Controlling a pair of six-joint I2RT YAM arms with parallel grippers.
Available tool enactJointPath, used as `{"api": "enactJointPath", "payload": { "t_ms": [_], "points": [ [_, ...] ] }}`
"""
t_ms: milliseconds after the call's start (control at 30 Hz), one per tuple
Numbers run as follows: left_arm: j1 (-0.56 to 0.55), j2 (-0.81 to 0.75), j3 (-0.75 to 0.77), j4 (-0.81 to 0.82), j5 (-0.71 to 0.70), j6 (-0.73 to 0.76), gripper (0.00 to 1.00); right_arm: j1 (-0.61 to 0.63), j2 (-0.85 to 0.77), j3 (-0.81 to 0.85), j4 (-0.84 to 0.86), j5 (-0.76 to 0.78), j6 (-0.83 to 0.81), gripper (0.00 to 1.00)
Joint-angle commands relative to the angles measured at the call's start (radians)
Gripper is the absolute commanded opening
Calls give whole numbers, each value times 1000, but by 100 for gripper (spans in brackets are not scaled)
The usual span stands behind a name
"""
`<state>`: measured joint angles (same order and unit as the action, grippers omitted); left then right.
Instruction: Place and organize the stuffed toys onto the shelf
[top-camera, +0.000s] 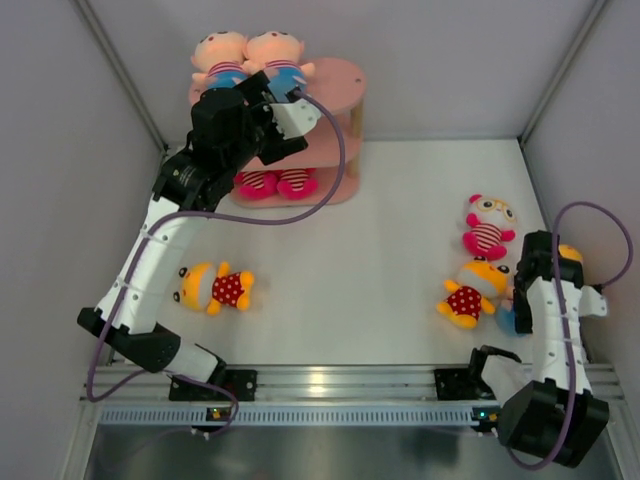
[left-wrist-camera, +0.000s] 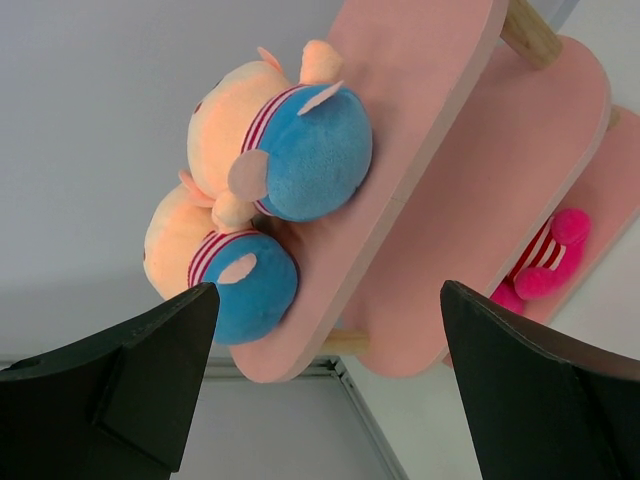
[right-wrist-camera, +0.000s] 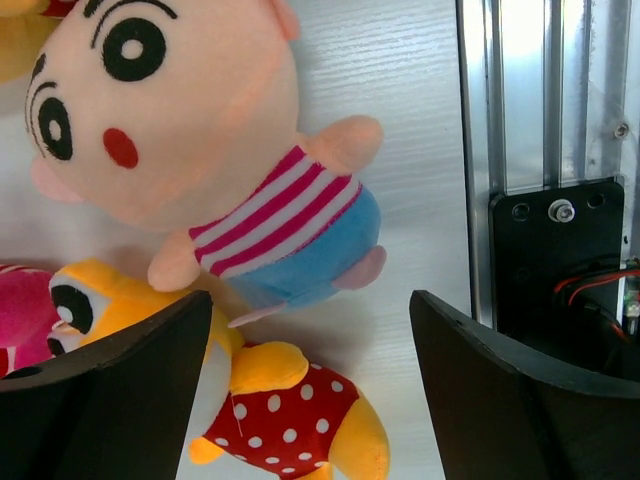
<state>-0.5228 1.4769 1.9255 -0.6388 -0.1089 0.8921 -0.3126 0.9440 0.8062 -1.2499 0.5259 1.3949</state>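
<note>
A yellow polka-dot doll (top-camera: 213, 288) lies alone on the left of the desk (top-camera: 380, 250). At the back, left of centre, the left hand (left-wrist-camera: 328, 290) hangs released and empty beside the pink shelf (top-camera: 340, 85). The shelf's top board carries two peach-headed dolls (top-camera: 248, 52) side by side, and two pink striped dolls (top-camera: 275, 183) sit on its lowest board. On the right, a pink-white doll (top-camera: 488, 225) lies just beside a second yellow doll (top-camera: 470, 292). The right hand (right-wrist-camera: 310, 300) hovers spread, holding nothing, over a third peach-headed doll (right-wrist-camera: 200, 130) at the near right.
</note>
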Motion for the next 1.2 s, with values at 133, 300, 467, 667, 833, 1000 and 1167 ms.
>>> {"api": "enactJointPath", "payload": {
  "t_ms": [133, 300, 467, 667, 833, 1000, 1167],
  "points": [
    [-11, -36, 13, -5, 20, -15, 98, -8, 28, -56, -2, -26, 84, 86],
    [-11, -41, 17, -16, 25, -12, 98, -26, 179, -102, 156, -3, 86, 92],
    [-13, -44, 20, -51, 21, -21, 98, -40, 386, -94, 239, -1, 38, 98],
    [-11, -55, 3, -87, 25, -44, 98, -43, 446, -127, 273, 26, 39, 75],
    [-13, -59, 6, -107, 21, -48, 98, -43, 290, -160, 294, 60, 35, 5],
    [-11, -67, 4, -128, 29, -58, 98, -43, 147, -76, 183, 157, 20, 0],
    [-13, -73, 0, -185, 55, -96, 98, -40, 35, 102, 158, 198, -112, 0]
  ]
}}
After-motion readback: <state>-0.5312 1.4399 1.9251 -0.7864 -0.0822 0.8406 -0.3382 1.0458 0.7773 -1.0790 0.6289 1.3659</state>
